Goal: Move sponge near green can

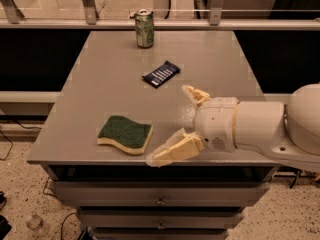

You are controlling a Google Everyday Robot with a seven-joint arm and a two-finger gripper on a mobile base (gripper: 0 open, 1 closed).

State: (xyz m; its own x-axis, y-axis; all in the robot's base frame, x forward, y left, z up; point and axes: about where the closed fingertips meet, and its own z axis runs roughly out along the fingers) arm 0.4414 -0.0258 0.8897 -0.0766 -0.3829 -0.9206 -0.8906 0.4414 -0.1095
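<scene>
Camera view: hand [169, 124], fingers spread wide, just beside sponge [125, 133] at desk [100, 74] front edge, likely lining up a grasp; green can [144, 29] upright at far edge, well apart from sponge.

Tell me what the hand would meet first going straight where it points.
Probably the sponge, just left of the open hand at the table's front edge; the hand's height is unclear.

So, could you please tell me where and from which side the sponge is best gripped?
Probably from above, closing across the shorter width of the sponge at mid-length: it lies flat, green side up, by the front edge of the table. The gripper hovers just right of it, jaws open.
</scene>
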